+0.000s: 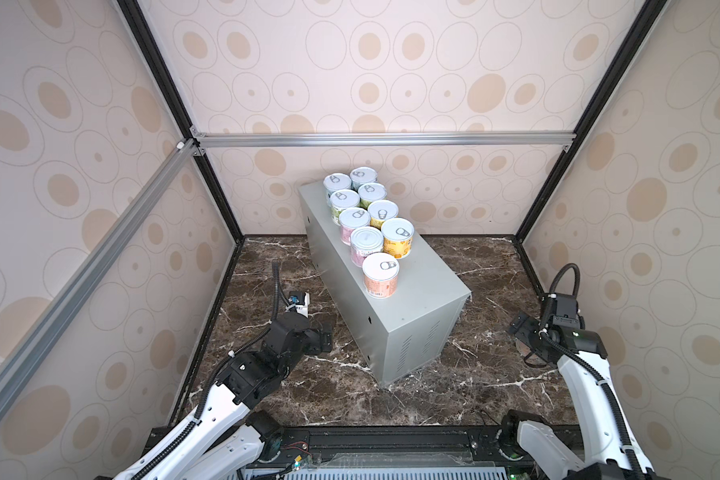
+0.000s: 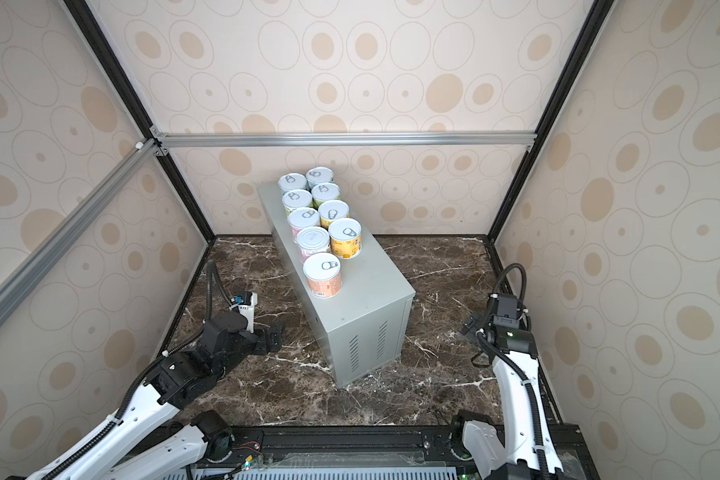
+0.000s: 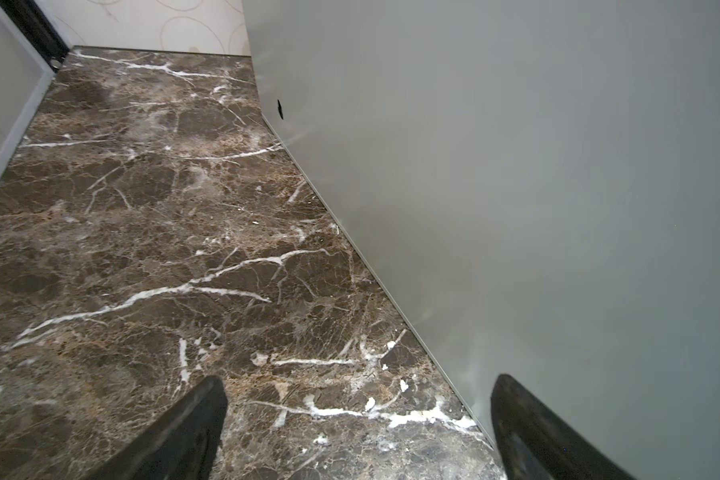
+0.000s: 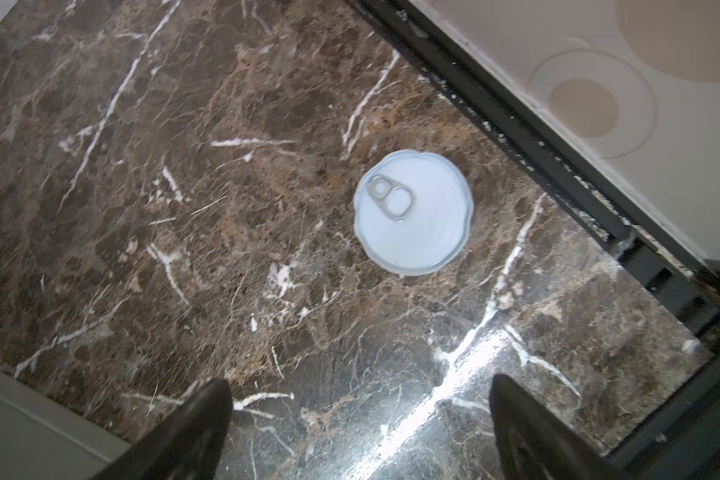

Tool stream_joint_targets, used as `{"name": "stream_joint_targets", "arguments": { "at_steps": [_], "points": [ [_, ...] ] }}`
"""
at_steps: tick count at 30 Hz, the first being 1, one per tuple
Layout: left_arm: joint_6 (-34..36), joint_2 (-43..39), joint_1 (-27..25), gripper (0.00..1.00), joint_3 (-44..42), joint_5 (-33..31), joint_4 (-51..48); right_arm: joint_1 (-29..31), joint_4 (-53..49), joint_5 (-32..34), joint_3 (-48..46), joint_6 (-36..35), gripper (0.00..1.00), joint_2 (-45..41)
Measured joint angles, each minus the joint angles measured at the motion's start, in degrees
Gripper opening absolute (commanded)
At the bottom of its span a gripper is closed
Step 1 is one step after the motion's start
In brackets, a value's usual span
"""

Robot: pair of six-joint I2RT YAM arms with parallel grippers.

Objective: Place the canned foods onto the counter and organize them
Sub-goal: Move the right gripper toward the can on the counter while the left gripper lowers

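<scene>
Centring the spread right end effector [image 4: 360,380] over the lone can [image 4: 412,216] on the marble [image 4: 184,208] before pinching should keep it upright for the bench [image 1: 416,299].

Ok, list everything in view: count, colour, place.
canned foods: nine, silvery lids, pastel labels, upright in two rows on the counter.
loose can: one, pale lid, label hidden, upright on the marble surface near a wall.
counter: one, light grey, on the marble surface, slanting away from the robot.
marble surface: one, dark brown with white veins, the cell's floor.
walls: three, cream with beige ovals, around the marble.
frame bars: several, black and silver, along wall edges.
left gripper: one, black, open, low beside the counter's side.
right gripper: one, black, open, over the marble, short of the loose can.
</scene>
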Motion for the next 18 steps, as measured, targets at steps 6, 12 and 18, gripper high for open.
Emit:
{"name": "stream_joint_targets", "arguments": {
  "at_steps": [6,12,18],
  "points": [
    [0.8,2.2,0.0,0.99,-1.2,3.1,3.2,-7.6,1.2,-2.6,-2.1,-0.9,0.99,1.6],
    [1.4,2.6,0.0,0.99,-2.1,4.9,4.3,-9.7,2.2,-3.4,-2.7,-1.1,0.99,3.6],
    [1.5,2.6,0.0,0.99,-2.2,5.2,5.1,-10.2,4.2,-3.4,-2.8,-1.1,0.99,6.6]
  ]
}}
